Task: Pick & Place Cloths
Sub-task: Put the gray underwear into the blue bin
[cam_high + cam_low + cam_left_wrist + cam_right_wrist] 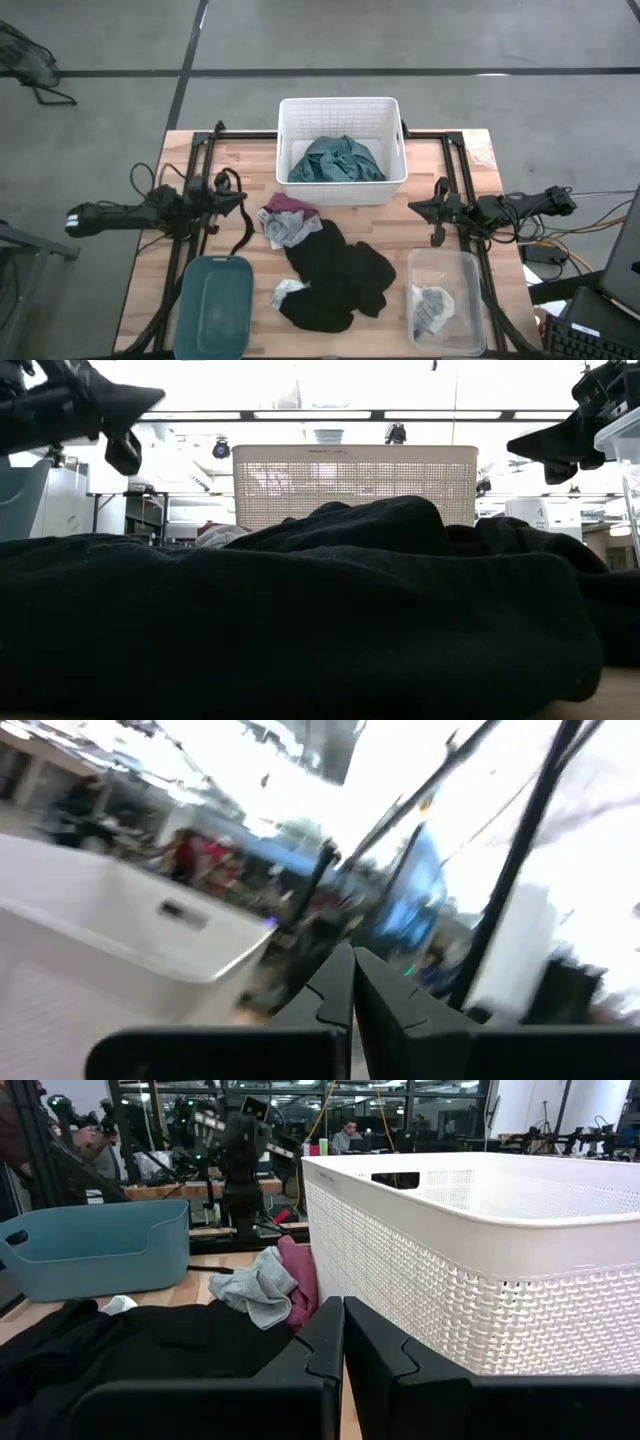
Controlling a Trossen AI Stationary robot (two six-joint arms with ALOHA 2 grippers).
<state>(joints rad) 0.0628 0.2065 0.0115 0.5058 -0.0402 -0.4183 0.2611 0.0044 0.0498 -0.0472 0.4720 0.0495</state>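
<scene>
A large black cloth (332,278) lies spread on the table's middle and fills the low view (300,620). At its far end, a maroon-pink piece (288,204) and a grey piece (290,228) lie bunched beside the basket, also seen in the right wrist view (262,1288). A white striped piece (289,291) rests on the black cloth's left edge. A teal cloth (337,160) lies inside the white basket (392,118). My left gripper (238,196) hovers shut left of the pile, tipped upward (352,952). My right gripper (416,207) hovers shut, level, to the right of the pile (343,1302).
A teal tub (215,305) stands at the near left. A clear plastic bin (470,262) at the near right holds a light patterned cloth (432,308). Black frame rails (200,150) run along both sides of the wooden table. People and workbenches show in the room beyond.
</scene>
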